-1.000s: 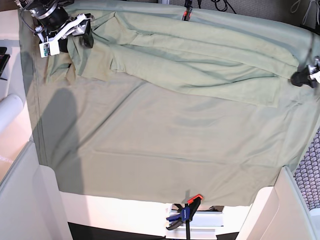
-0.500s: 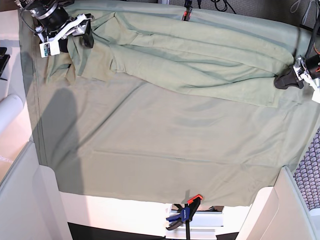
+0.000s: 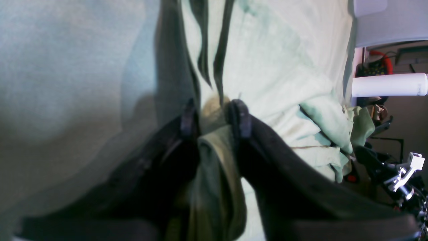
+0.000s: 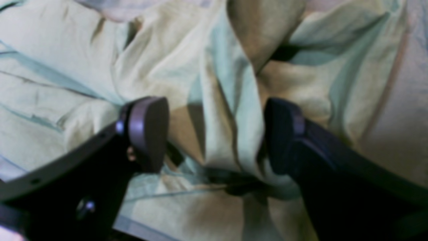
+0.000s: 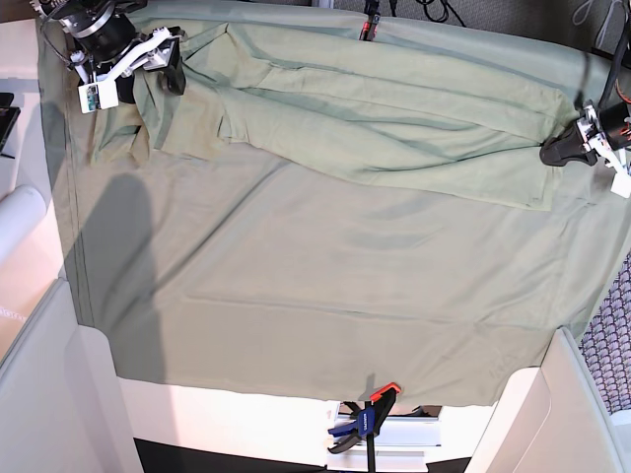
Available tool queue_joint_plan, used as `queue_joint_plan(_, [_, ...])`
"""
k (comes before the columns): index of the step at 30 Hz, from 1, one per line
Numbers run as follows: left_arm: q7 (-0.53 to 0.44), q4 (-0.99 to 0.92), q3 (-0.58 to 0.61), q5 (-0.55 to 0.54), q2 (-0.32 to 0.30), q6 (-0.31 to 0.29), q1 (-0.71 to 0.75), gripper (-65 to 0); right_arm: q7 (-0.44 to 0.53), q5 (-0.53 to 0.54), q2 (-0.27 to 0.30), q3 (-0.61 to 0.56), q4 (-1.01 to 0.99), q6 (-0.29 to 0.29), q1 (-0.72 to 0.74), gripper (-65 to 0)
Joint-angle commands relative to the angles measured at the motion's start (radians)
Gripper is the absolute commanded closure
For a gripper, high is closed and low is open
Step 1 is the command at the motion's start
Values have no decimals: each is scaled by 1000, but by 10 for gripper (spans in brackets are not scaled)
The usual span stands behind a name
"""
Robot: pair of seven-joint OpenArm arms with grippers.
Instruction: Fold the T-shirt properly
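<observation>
Grey-green tablecloth (image 5: 325, 296) covers the whole desk, pinned at the near edge by a blue and orange clamp (image 5: 365, 419). Across the far half of it lies the T-shirt (image 5: 394, 128), a paler, wrinkled band of cloth stretching from one arm to the other.

At the base view's right end, the left tool (image 5: 554, 153) sits on the shirt's edge. Its wrist view shows the two dark fingers (image 3: 239, 118) drawn close together with a bunched fold of the T-shirt (image 3: 214, 160) pinched between them.

At the far left corner, the right tool (image 5: 168, 69) rests on the crumpled end of the shirt. In its wrist view the fingers (image 4: 148, 132) stand wide apart, straddling a raised ridge of the T-shirt (image 4: 230, 110) without clamping it.

A white cylinder (image 5: 18, 217) lies beside the desk's left edge.
</observation>
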Motion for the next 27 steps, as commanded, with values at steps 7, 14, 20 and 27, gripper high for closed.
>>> queue_joint_plan(7, [-95, 8, 2, 31, -15, -2, 2, 0, 26, 11, 9, 7, 18, 1, 3, -440])
queue_joint_plan(14, [-243, 134, 2, 220, -50, -2, 2, 0, 47, 12, 9, 20, 28, 1, 5, -440])
queue_joint_plan(20, [-306, 163, 2, 257, -95, -2, 2, 0, 53, 12, 9, 42, 43, 1, 23, -440])
queue_joint_plan(27, [-375, 163, 2, 282, -101, -2, 2, 0, 54, 12, 9, 42, 43, 1, 36, -440])
